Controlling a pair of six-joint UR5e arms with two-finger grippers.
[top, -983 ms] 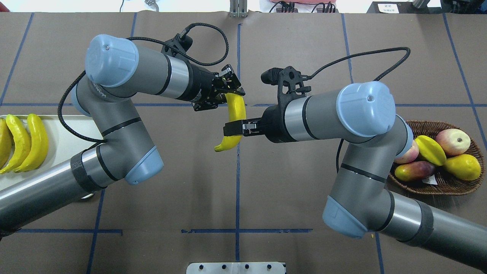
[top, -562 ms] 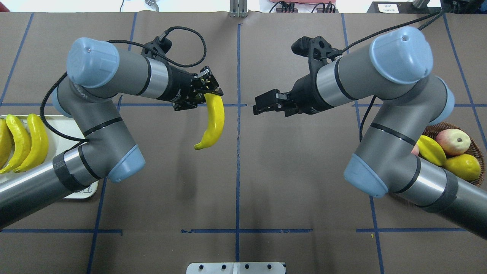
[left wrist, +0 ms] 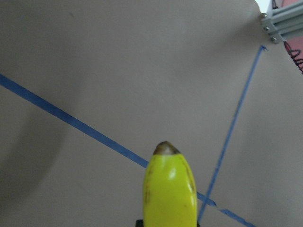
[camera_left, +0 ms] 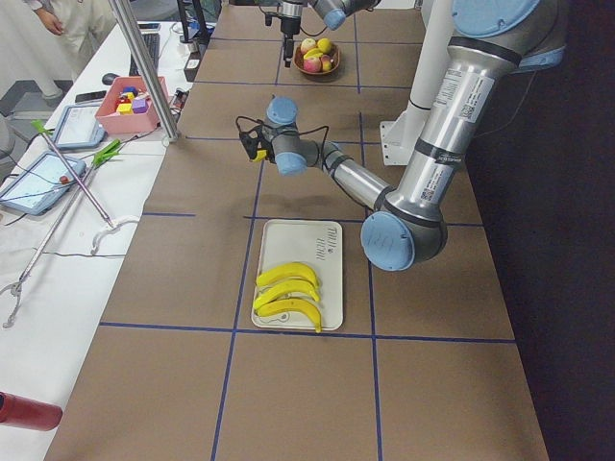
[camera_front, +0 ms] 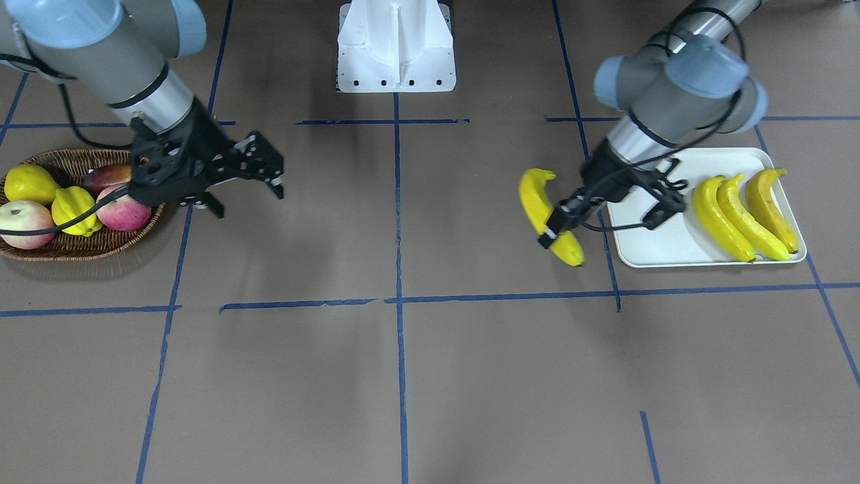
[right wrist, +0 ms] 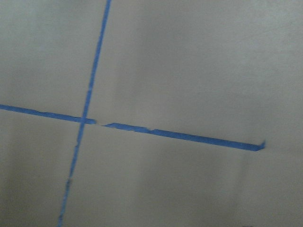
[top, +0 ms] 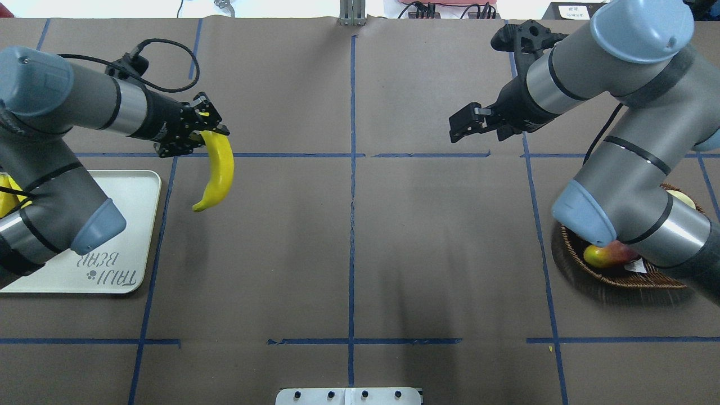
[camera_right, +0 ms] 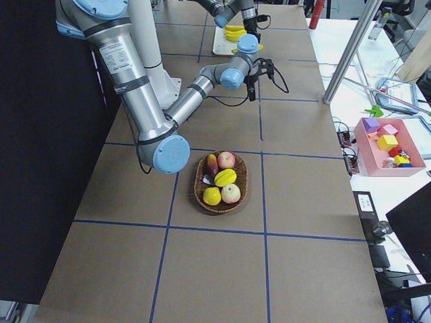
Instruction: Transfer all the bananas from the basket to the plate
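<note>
Left claw [top: 208,130] is clamped on 1 end of a banana [top: 216,169], which hangs above the desk [top: 281,253], just beside the plate [top: 132,191] but not yet over it. Right claw [top: 460,125] has its jaws apart and holds nothing, off to the side of the basket [camera_front: 80,253]. 3 bananas [camera_front: 739,212] lie side by side at 1 end of the plate, with bare white tray nearer the carried fruit. In the basket only apples [camera_front: 124,212], a pear [camera_front: 27,183], a mango and a starfruit [camera_front: 72,205] show, no banana. I judge the job nearly finished: only the 4th needs setting down. It is glossy yellow, smoothly curved, with a brownish tip in the left wrist view.
</note>
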